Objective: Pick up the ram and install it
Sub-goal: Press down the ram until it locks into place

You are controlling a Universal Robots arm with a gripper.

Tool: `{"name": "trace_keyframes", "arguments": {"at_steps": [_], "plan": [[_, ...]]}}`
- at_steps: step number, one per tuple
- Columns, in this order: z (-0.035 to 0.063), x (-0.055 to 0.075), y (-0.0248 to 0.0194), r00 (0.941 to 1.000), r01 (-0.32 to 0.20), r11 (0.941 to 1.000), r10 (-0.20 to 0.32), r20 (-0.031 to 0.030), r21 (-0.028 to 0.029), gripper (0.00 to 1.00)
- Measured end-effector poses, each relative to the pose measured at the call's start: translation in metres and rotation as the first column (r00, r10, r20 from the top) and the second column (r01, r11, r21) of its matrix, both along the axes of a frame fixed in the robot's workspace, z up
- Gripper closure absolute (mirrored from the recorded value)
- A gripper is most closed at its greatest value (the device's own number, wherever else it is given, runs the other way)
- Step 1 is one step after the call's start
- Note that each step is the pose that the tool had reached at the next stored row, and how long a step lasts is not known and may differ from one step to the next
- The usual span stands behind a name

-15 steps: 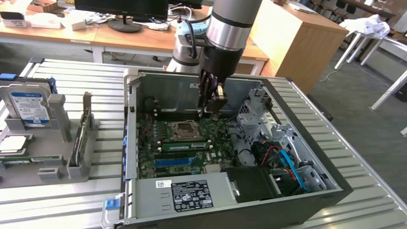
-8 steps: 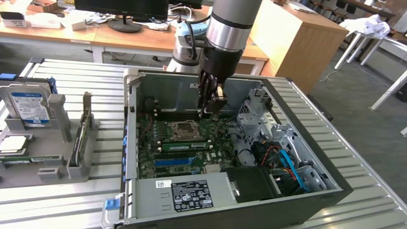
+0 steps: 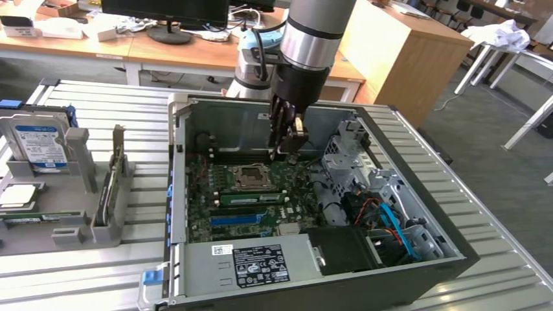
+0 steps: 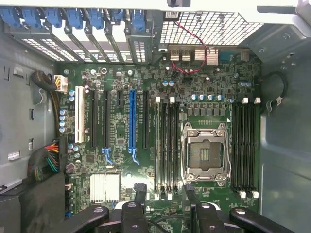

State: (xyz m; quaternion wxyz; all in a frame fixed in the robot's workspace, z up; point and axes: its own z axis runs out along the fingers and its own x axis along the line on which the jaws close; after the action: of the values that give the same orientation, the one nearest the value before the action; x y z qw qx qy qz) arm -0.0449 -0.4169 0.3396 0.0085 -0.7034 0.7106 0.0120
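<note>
In the exterior view a long, thin green ram stick (image 3: pixel 250 197) stands on edge in a slot of the motherboard (image 3: pixel 216 223), between the CPU socket (image 3: pixel 250 176) and the blue slot (image 3: pixel 237 220). My gripper (image 3: pixel 288 150) hangs over the open PC case, just past the socket and apart from the stick. The wrist view looks straight down on the board. There my gripper (image 4: pixel 165 194) is open, and its two dark fingertips (image 4: pixel 141 193) have nothing between them. They hover over the black memory slots (image 4: pixel 167 145) beside the CPU socket (image 4: pixel 204 151).
On the exterior view's left a grey holder (image 3: pixel 82 220) carries a blue-labelled hard drive (image 3: pixel 39 146), an upright card (image 3: pixel 108 194) and another thin green stick (image 3: pixel 30 217). The case walls (image 3: pixel 177 168), the drive cage (image 3: pixel 354 149) and the power supply (image 3: pixel 250 262) ring the board.
</note>
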Motion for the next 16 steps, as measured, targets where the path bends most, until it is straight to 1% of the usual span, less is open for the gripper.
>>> {"name": "trace_keyframes", "arguments": {"at_steps": [1,2,3,4,5,8,16], "plan": [[0.0,0.0,0.0,1.0,0.0,1.0,0.0,-0.0001,0.0,0.59],[0.0,0.0,0.0,1.0,0.0,1.0,0.0,0.0,0.0,0.65],[0.0,0.0,0.0,1.0,0.0,1.0,0.0,0.0,0.0,0.65],[0.0,0.0,0.0,1.0,0.0,1.0,0.0,0.0,0.0001,0.71],[0.0,0.0,0.0,1.0,0.0,1.0,0.0,0.0,0.0,0.71],[0.0,0.0,0.0,1.0,0.0,1.0,0.0,0.0,0.0,0.89],[0.0,0.0008,0.0,1.0,0.0,1.0,0.0,-0.0001,0.0,0.89]]}}
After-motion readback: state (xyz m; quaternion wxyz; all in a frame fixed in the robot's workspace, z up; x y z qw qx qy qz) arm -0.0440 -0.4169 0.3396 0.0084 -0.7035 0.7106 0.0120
